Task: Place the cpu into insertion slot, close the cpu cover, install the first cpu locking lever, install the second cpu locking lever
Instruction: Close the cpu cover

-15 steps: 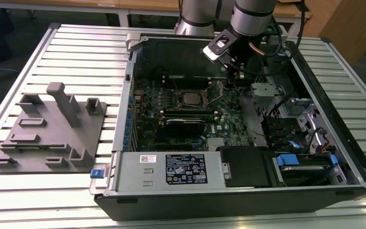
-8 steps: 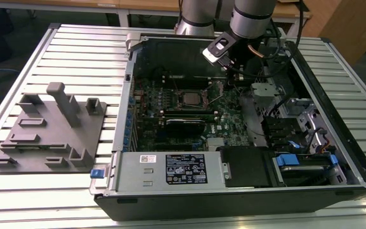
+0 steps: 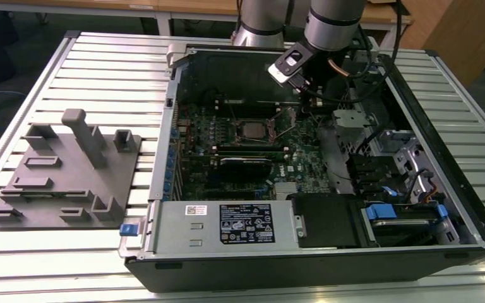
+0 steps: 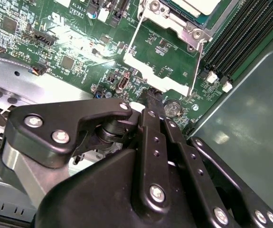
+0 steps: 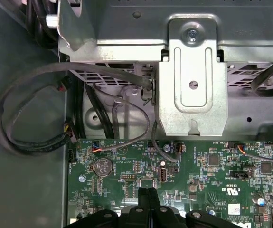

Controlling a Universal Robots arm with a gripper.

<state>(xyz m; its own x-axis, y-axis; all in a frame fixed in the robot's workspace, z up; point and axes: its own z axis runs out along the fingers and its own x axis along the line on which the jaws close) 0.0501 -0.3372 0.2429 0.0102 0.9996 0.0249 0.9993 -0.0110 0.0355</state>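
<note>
The cpu [image 4: 196, 4], with a dull silver top, lies in the insertion slot [image 3: 254, 129] on the green board. The cpu cover [image 4: 150, 70], a thin silvery frame, is swung open and stands tilted up beside the slot, with the board showing through its window. A thin wire lever [image 4: 200, 61] runs along one side of it. My gripper [image 3: 297, 106] hangs over the board on the exterior view's right of the slot. In both wrist views its black fingers are pressed together with nothing between them [image 4: 148, 113] [image 5: 148, 192], a short way above the board just past the open cover.
The open computer case [image 3: 444, 246] lies on a slatted table, with a grey fixture block [image 3: 65, 170] on the exterior view's left. A black-labelled power supply [image 3: 242, 224] sits at the front. A metal bracket [image 5: 193, 80], cables [image 5: 32, 137] and a coin battery [image 5: 103, 166] lie near the gripper.
</note>
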